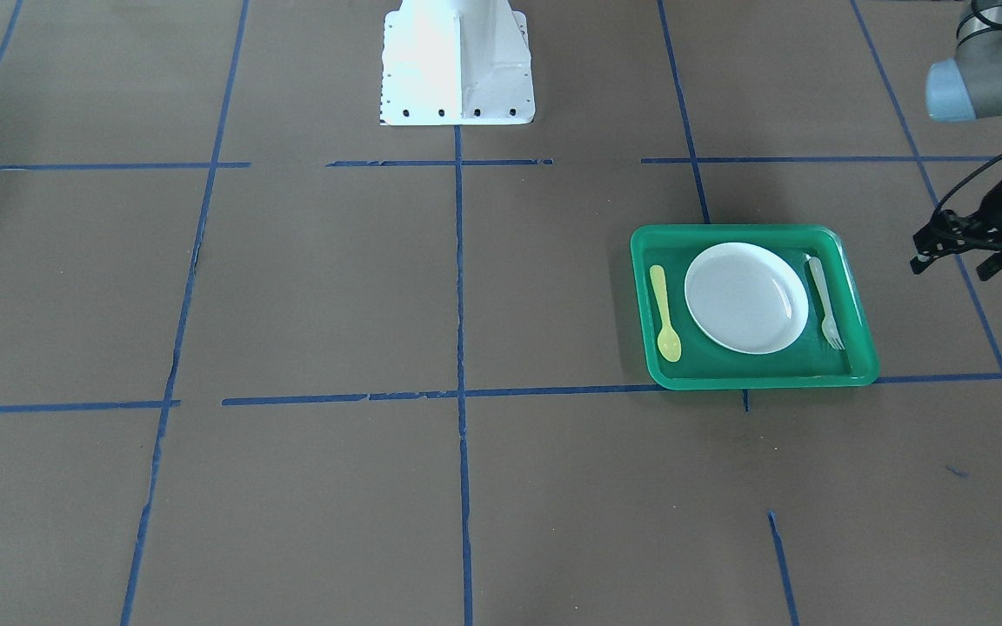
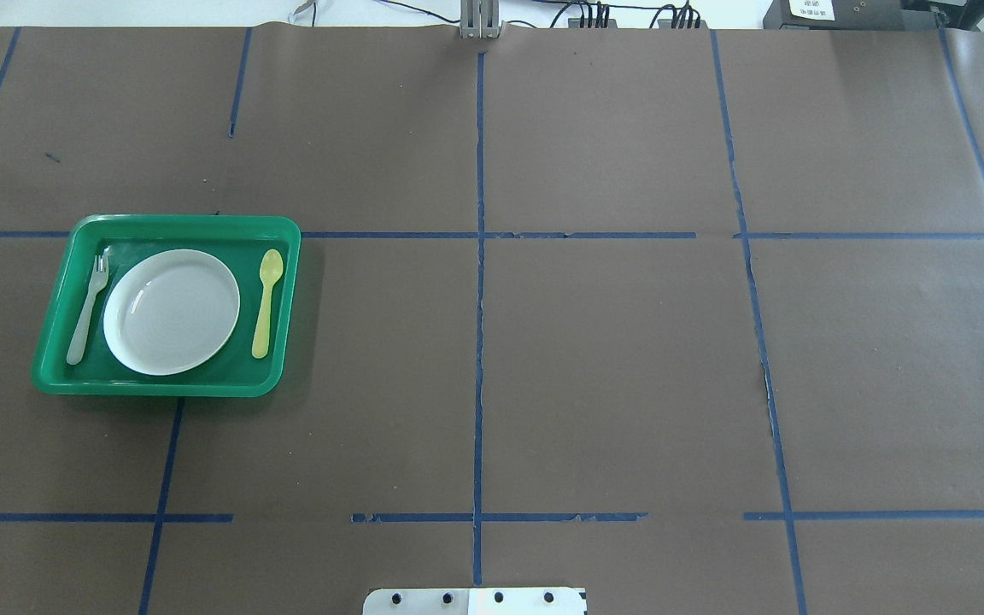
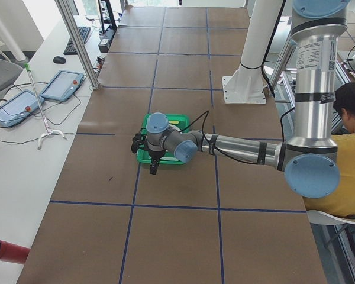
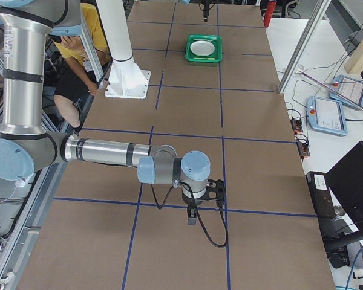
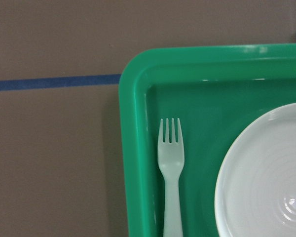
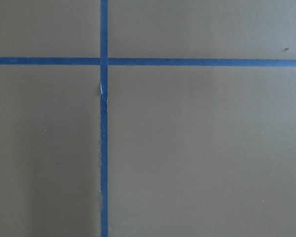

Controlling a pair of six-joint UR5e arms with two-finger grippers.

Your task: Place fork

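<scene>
The pale translucent fork (image 1: 823, 300) lies flat in the green tray (image 1: 753, 381), beside the white plate (image 1: 746, 297), tines pointing away from the robot. It also shows in the overhead view (image 2: 86, 312) and in the left wrist view (image 5: 171, 168). My left gripper (image 1: 951, 261) hovers beyond the tray's outer side, apart from it; its jaws look open and empty. My right gripper (image 4: 192, 217) shows only in the exterior right view, far from the tray above bare table. It is open.
A yellow spoon (image 1: 664, 313) lies in the tray on the plate's other side. The robot's white base (image 1: 457, 61) stands at mid-table. Blue tape lines cross the brown table cover. A person (image 3: 352, 118) sits behind the robot.
</scene>
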